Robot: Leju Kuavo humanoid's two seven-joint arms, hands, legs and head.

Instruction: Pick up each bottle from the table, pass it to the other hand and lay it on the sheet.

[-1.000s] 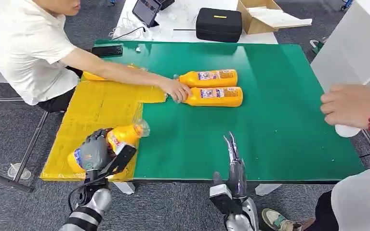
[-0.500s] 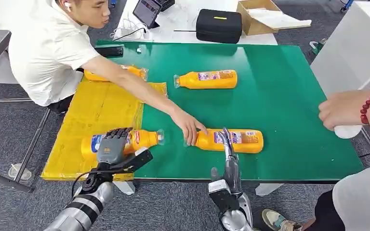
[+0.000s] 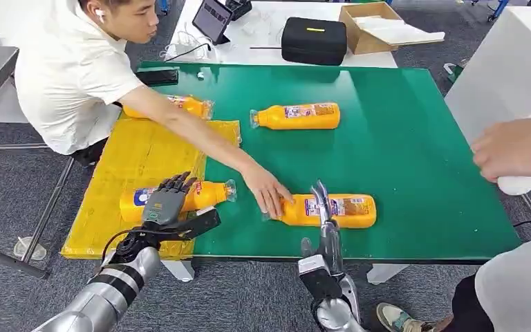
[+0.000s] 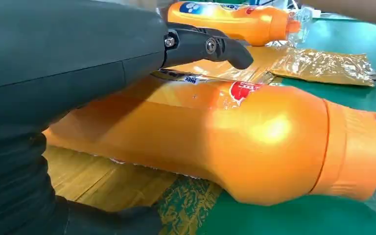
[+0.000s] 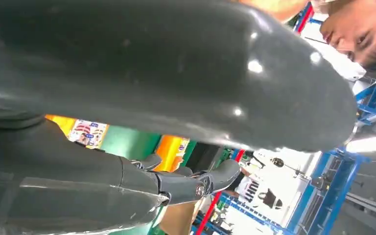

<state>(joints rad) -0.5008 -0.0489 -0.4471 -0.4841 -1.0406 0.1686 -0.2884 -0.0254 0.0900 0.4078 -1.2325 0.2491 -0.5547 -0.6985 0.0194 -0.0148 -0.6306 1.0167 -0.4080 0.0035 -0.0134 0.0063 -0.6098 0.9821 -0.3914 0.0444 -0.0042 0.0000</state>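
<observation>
An orange bottle [image 3: 197, 198] [image 4: 254, 137] lies on its side on the yellow sheet [image 3: 142, 155], its clear cap over the green table [image 3: 415, 138]. My left hand [image 3: 164, 203] hovers over it with fingers [image 4: 205, 46] spread, holding nothing. A second bottle [image 3: 339, 211] lies near the table's front edge; my right hand [image 3: 323, 207] stands edge-on in front of it, fingers straight and holding nothing. A person's hand [image 3: 268, 196] rests on that bottle's cap end. A third bottle [image 3: 301, 115] lies mid-table, and another bottle [image 3: 185, 106] lies at the sheet's far end.
The person sits at the table's left, arm stretched across the sheet. A second person's hand [image 3: 515, 149] with a red bead bracelet holds a white object at the right edge. A black case [image 3: 313, 38], a cardboard box [image 3: 373, 24] and a tablet [image 3: 211, 17] stand beyond the table.
My left hand lowered its bottle onto the sheet and spread its fingers off it. The person slid one bottle from mid-table to the front, by my right hand.
</observation>
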